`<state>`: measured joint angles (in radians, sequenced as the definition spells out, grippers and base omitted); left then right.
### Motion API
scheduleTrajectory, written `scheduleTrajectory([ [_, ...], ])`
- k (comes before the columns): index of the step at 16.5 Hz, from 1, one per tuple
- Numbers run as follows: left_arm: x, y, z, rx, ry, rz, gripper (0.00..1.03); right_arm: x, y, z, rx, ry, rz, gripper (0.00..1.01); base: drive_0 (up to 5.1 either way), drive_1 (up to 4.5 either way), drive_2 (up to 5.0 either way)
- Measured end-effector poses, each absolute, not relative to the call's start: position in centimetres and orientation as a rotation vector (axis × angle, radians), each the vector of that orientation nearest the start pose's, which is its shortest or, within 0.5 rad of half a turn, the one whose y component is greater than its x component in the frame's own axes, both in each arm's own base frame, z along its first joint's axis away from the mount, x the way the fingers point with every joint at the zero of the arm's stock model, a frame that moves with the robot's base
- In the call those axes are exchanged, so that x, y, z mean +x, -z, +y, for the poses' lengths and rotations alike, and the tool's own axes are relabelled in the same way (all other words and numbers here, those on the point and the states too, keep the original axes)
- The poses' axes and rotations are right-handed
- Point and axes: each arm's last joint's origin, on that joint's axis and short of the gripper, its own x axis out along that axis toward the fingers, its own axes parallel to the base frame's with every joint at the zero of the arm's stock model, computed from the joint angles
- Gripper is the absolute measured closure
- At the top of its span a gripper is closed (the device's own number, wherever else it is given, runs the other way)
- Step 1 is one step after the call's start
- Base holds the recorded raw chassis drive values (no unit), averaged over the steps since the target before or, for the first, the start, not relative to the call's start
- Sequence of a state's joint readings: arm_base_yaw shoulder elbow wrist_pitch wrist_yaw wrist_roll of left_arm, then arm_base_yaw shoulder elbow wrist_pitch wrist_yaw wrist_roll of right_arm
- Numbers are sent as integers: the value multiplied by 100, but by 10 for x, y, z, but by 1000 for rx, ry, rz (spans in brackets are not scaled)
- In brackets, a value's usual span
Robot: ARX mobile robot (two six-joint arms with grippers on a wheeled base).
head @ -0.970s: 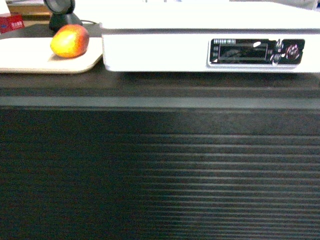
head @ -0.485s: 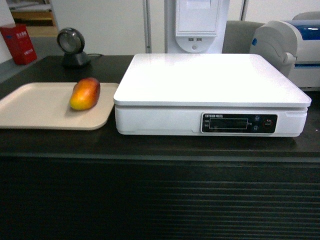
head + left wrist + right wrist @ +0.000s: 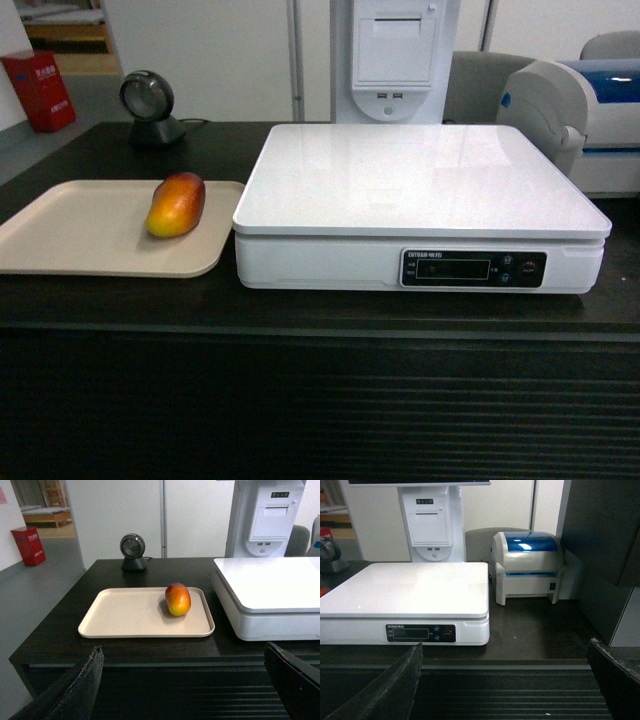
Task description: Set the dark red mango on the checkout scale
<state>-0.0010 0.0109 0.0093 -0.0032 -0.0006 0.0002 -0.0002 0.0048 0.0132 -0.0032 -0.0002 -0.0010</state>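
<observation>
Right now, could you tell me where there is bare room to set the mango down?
The scale platform is wholly bare. The beige tray is free left of the mango. Tray and scale sit nearly edge to edge, so no gap there. Behind the tray, dark checkout top lies open beside the round scanner.

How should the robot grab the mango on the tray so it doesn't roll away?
Probably from above, with the fingers closing across the narrow middle of the mango. It lies on its side on the beige tray, long axis pointing away from the robot, so squeezing its left and right flanks looks steadiest. The left gripper faces it, jaws wide open.
</observation>
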Motion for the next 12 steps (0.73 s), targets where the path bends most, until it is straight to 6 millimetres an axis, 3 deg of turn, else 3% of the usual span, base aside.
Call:
scheduleTrajectory([
  [12, 98, -165, 0, 1, 1, 5, 5, 97, -167, 0, -1, 0, -5, 3, 0, 0, 0],
])
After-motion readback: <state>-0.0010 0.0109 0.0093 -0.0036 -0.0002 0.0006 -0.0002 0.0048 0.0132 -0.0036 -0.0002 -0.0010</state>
